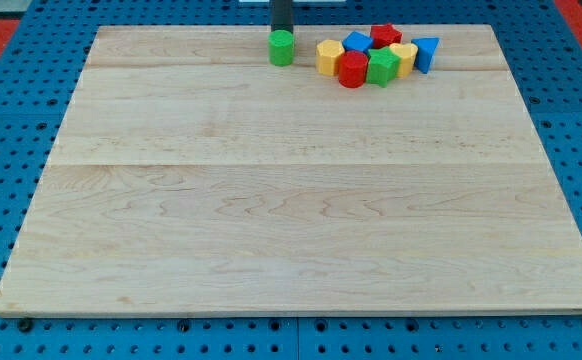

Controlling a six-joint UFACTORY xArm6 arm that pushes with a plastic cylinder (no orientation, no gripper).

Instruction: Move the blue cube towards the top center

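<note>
Blue cube (357, 42) is seen in the cluster to the view's right of my tip (281, 31), which is hidden behind the green cylinder (281, 47), nothing held.

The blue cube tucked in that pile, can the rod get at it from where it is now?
Probably not directly. My tip sits just behind the green cylinder, left of the cluster. The blue cube is hemmed in by the yellow block and red blocks.

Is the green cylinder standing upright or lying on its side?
Upright: the green cylinder shows its round top face upward. My tip is just behind it.
</note>
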